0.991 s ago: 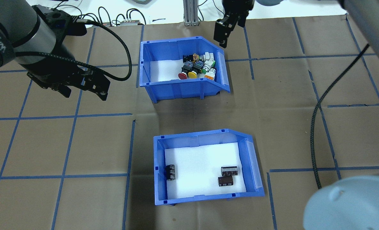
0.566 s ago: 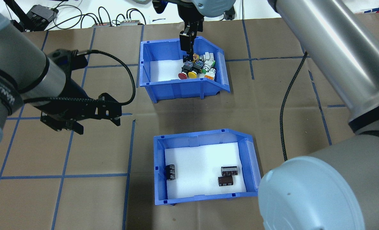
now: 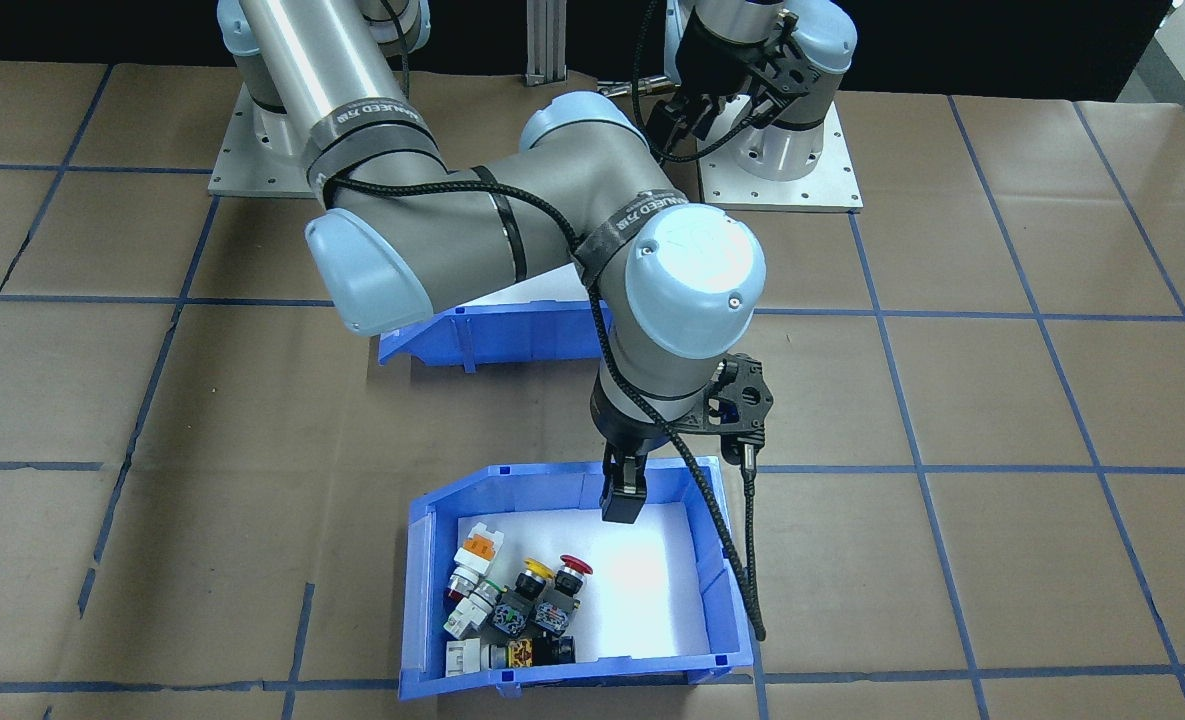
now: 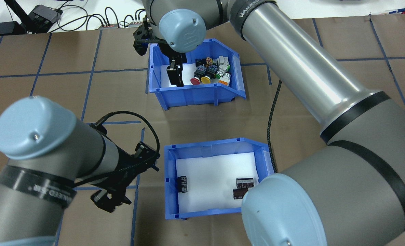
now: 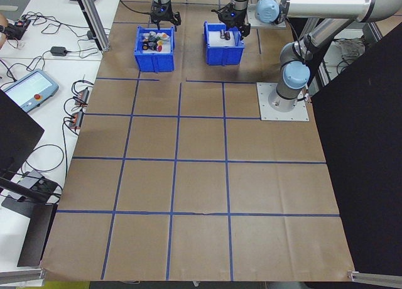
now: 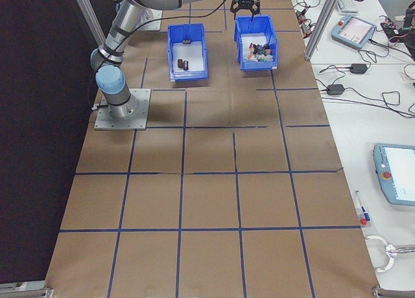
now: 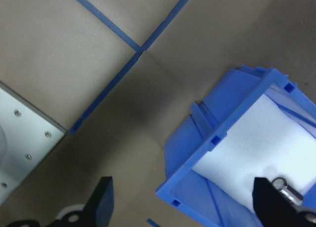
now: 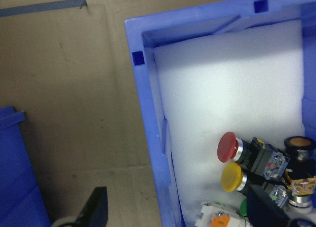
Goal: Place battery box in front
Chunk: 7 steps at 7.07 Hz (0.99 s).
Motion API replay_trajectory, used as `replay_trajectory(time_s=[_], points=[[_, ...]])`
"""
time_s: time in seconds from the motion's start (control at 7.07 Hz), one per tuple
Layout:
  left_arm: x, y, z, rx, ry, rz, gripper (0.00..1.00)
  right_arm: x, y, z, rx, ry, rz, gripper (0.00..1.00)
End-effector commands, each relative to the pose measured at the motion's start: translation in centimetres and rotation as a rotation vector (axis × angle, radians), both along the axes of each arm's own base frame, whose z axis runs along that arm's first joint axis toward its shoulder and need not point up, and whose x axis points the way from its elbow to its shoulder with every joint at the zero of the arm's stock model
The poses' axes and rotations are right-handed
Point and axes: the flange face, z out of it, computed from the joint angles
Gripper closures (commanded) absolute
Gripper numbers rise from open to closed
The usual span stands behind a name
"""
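The battery box (image 4: 170, 177), a blue bin with a white foam floor and three dark cylinders (image 4: 182, 184), sits near the robot; in the front-facing view only its wall (image 3: 492, 335) shows behind the right arm. My left gripper (image 4: 130, 181) hangs open over the box's left wall; the left wrist view shows one finger (image 7: 101, 200) outside the wall and the other over the foam. The switch bin (image 4: 154, 73) stands farther out. My right gripper (image 3: 620, 500) is open, its fingers (image 8: 96, 209) either side of that bin's wall.
Colourful push-button switches (image 4: 211, 70) crowd one end of the far bin. Cables and small boxes (image 4: 120, 20) lie beyond the table's far edge. Both arms' base plates (image 3: 777, 150) sit at the robot's side. Blue tape lines grid the brown table.
The left gripper swung from the far left down to the battery box's left wall. The right gripper moved left from beyond the switch bin to over its left part. Neither bin moved.
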Motion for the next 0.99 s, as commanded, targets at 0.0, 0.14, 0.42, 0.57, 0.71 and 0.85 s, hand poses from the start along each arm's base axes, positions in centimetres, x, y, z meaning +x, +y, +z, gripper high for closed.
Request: replay_trajectory(time_s=[0.0,0.14,0.42,0.57,0.71,0.85], points=[[-2.9,3.0,-2.4,0.058,-0.003,0.362,0.01,1.2,0.7,-1.6,0.021,0.013,0.021,0.0],[-4.2,4.3,-4.3,0.104,-0.032,0.462,0.0,1.4,0.7,-3.5,0.046,0.023,0.023,0.0],[-7.4,5.4,-6.5,0.065,0.011,0.606,0.01,1.2,0.9,-5.9,0.045,0.024,0.024,0.0],[-9.2,5.7,-7.5,0.048,0.024,0.62,0.01,1.1,0.8,-7.0,0.015,0.008,0.021,0.0],[-10.0,5.4,-8.4,0.012,0.007,0.656,0.01,1.0,1.3,-8.1,0.01,0.008,0.017,0.0],[-10.8,4.8,-9.3,-0.025,0.004,0.707,0.0,0.7,1.5,-8.5,0.008,0.007,0.011,0.0]])
